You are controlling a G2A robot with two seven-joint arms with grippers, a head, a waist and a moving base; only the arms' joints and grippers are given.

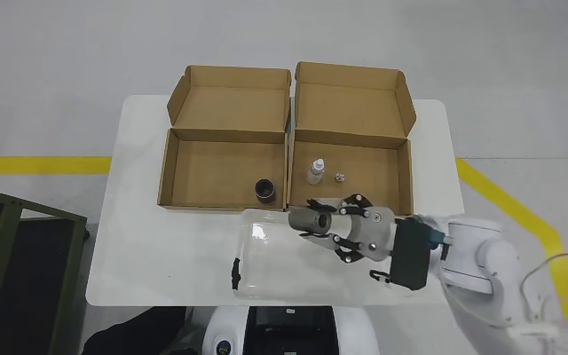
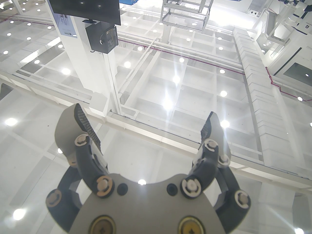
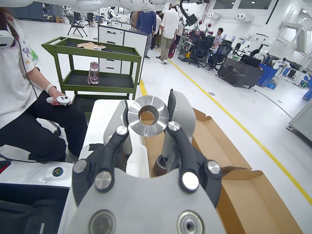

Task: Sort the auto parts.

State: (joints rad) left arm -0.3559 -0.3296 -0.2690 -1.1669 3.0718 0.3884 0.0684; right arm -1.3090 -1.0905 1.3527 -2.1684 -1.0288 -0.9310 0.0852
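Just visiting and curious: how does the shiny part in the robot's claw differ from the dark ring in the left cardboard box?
The shiny part is bright silver, the dark ring nearly black. The shiny part is clamped in the right gripper above the table; the dark ring lies in the left box. The part's hole faces sideways, the ring's faces up. Both are round with a centre hole.

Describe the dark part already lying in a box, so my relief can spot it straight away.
On the white table two open cardboard boxes stand side by side; take the box on the robot's left. Near its front corner by the other box lies a short dark ring, alone there, unlike the slim white part next door.
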